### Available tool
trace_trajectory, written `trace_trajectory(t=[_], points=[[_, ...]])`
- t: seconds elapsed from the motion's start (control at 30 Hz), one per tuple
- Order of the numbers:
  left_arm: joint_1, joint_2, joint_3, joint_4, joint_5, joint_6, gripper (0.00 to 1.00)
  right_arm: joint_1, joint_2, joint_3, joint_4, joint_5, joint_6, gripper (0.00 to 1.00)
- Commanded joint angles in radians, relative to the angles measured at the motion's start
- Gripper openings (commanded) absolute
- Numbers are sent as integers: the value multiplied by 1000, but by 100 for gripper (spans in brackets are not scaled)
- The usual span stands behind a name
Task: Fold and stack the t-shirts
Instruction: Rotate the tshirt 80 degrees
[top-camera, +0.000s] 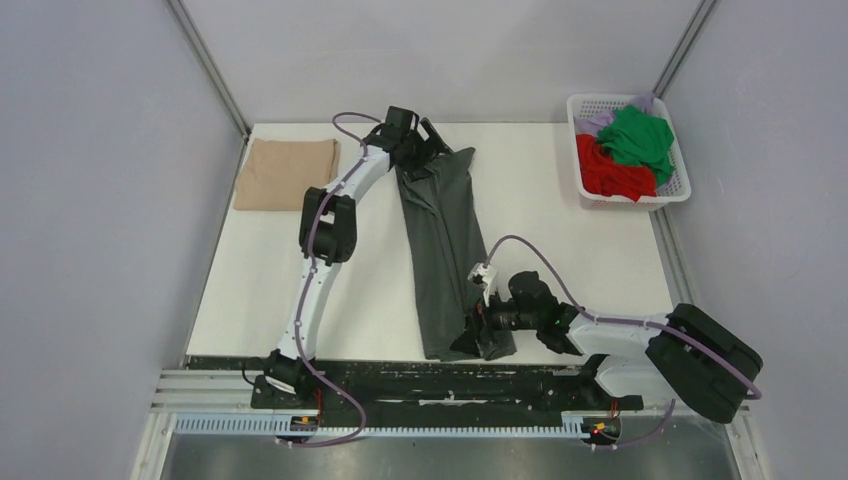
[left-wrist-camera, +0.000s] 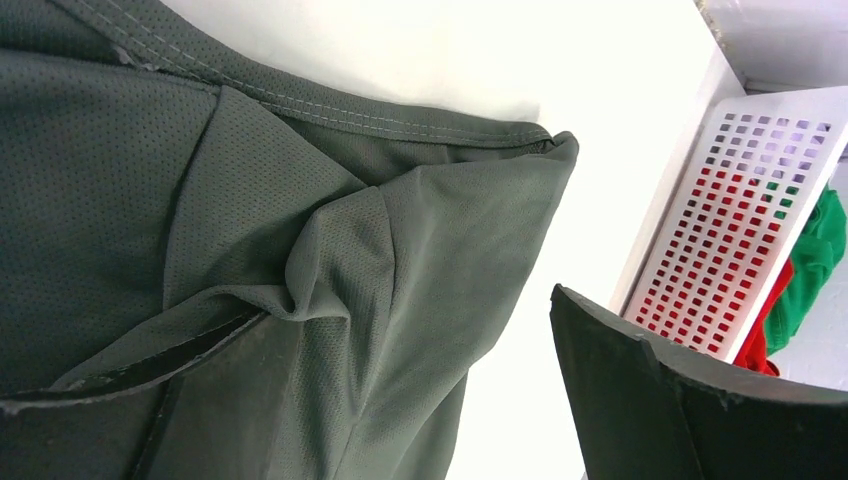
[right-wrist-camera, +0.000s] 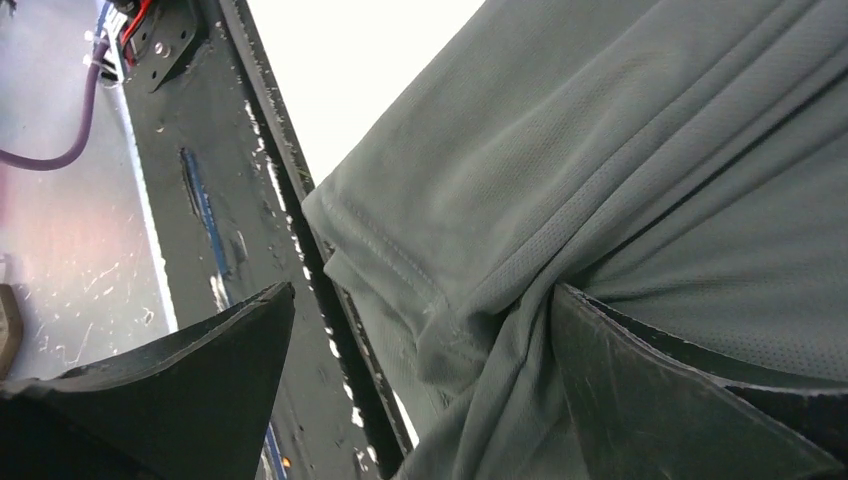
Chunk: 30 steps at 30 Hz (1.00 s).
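The dark grey t-shirt (top-camera: 440, 250) is found folded narrow along the desk (top-camera: 570, 240). The left tool (left-wrist-camera: 400, 310) at its far end and the right tool (right-wrist-camera: 420, 290) at its near end are spread wide, nothing clamped.

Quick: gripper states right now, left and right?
Left gripper: open, at the grey shirt's far end.
Right gripper: open, at its near end.

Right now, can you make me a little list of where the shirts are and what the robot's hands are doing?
Grey shirt: long strip across mid-table
Beige shirt: folded, far left corner
Basket: far right corner, holds green shirt, red shirt, lilac shirt
Left gripper: open, at grey shirt's far end
Right gripper: open, at its near end
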Motion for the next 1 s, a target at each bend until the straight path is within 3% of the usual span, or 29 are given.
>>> trace_trajectory(t=[0.0, 0.27, 0.5, 0.63, 0.87, 0.97], points=[[-13, 90, 16, 51, -49, 14, 100, 60, 64, 97, -39, 1, -30, 98], [-13, 140, 111, 107, 6, -9, 100, 141, 9, 198, -135, 120, -95, 98], [-29, -59, 9, -17, -54, 181, 100, 146, -124, 196, -178, 203, -101, 98], [-38, -191, -60, -59, -136, 275, 100, 145, -226, 193, -233, 350, -83, 98], [-48, -302, -70, -130, -156, 350, 100, 140, -389, 138, -345, 616, 27, 98], [-60, -368, -143, -142, -180, 380, 100, 137, -450, 124, -413, 716, 50, 98]])
